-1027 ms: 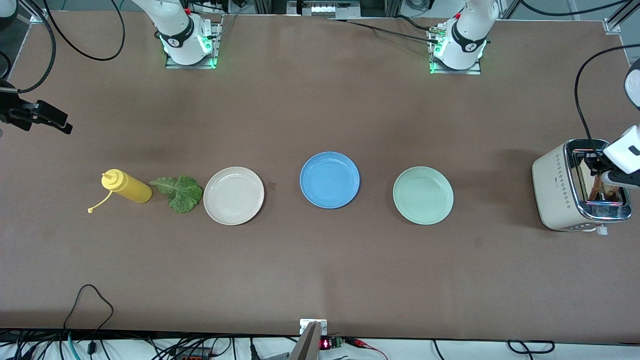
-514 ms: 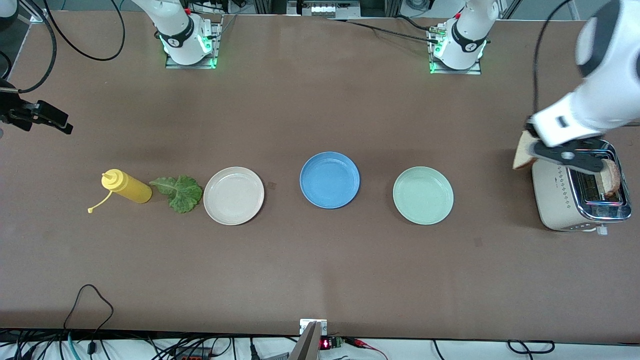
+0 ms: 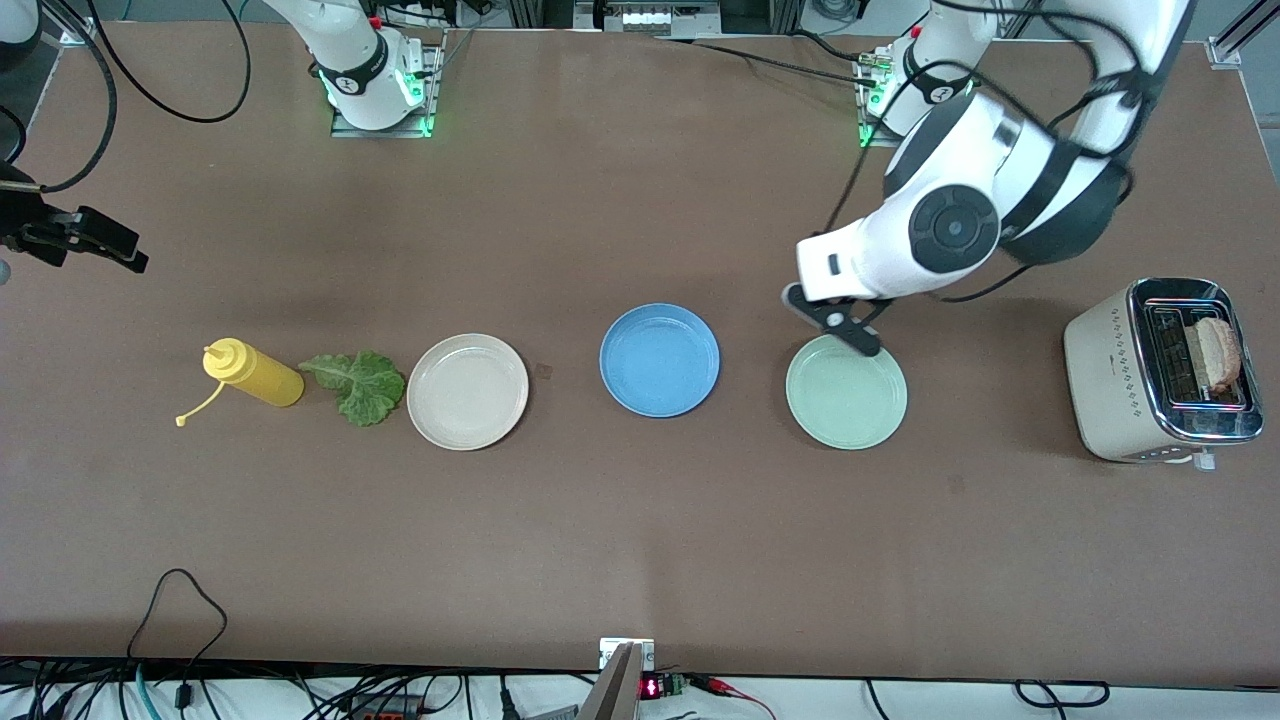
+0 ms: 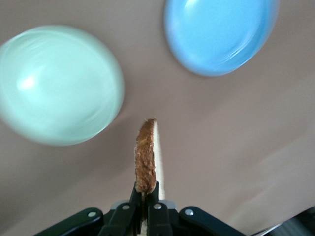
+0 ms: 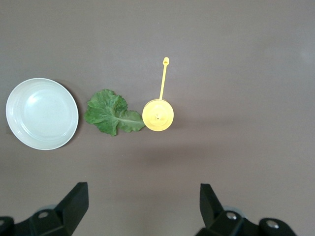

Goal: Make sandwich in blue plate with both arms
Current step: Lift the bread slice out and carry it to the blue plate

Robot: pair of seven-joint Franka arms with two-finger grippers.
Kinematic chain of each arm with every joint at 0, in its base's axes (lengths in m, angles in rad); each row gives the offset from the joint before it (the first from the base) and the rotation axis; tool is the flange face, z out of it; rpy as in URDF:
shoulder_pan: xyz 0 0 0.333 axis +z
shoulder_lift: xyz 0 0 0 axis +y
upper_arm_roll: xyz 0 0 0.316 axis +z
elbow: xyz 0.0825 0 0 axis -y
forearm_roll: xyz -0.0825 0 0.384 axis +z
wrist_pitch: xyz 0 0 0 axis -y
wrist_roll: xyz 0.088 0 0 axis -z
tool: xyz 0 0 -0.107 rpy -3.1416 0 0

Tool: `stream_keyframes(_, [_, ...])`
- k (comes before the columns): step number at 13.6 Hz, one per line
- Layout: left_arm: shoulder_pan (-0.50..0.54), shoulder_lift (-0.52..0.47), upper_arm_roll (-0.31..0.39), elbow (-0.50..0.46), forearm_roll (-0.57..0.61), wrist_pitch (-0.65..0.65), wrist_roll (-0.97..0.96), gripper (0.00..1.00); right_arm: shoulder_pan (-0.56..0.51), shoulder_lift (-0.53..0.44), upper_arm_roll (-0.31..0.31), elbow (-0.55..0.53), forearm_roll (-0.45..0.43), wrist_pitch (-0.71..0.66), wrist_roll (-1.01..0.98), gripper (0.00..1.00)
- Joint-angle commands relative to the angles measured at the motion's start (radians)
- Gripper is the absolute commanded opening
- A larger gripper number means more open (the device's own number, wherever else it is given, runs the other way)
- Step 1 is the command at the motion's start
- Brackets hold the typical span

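A brown worktop (image 3: 640,520) carries three plates in a row. The left hand (image 4: 145,196), clamped on a bread slice (image 4: 145,157), hangs between the green plate (image 3: 846,391) and the empty blue plate (image 3: 659,359). Next, I judge, the slice must be laid flat there. The right hand (image 5: 142,206) waits open near the yellow bottle.

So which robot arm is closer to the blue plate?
Left. Its tool, shut on a bread slice, hangs near the pale green plate beside the blue plate. The right tool waits near the yellow bottle.

Front camera high, faces robots; wrist cameras look straight down.
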Motion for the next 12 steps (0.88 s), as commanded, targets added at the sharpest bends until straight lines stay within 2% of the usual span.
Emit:
stream_keyframes(1, [-0.017, 0.086, -0.003, 0.031, -0.196, 0.161, -0.005, 0.01, -0.004, 0.008, -0.002, 0.012, -0.003, 0.000, 0.001, 1.00])
stream_keyframes(4, [-0.061, 0.195, -0.003, 0.025, -0.430, 0.408, -0.004, 0.01, 0.005, 0.031, 0.002, 0.012, 0.001, 0.017, 0.001, 1.00])
stream_keyframes(5, [-0.089, 0.224, -0.002, 0.020, -0.474, 0.488, -0.004, 0.00, 0.022, 0.037, 0.004, 0.011, 0.003, 0.009, 0.000, 1.00])
stream_keyframes(8, [-0.106, 0.333, -0.005, 0.014, -0.488, 0.628, 0.013, 0.00, 0.129, 0.168, 0.004, 0.011, 0.003, 0.090, 0.003, 1.00])
stream_keyframes(10, [-0.118, 0.364, -0.003, 0.012, -0.488, 0.639, 0.022, 0.00, 0.206, 0.225, 0.004, 0.011, 0.001, 0.138, 0.001, 1.00])
stream_keyframes(12, [-0.121, 0.391, -0.005, 0.009, -0.489, 0.667, 0.039, 0.00, 0.229, 0.288, 0.004, 0.012, -0.002, 0.142, -0.017, 1.00])
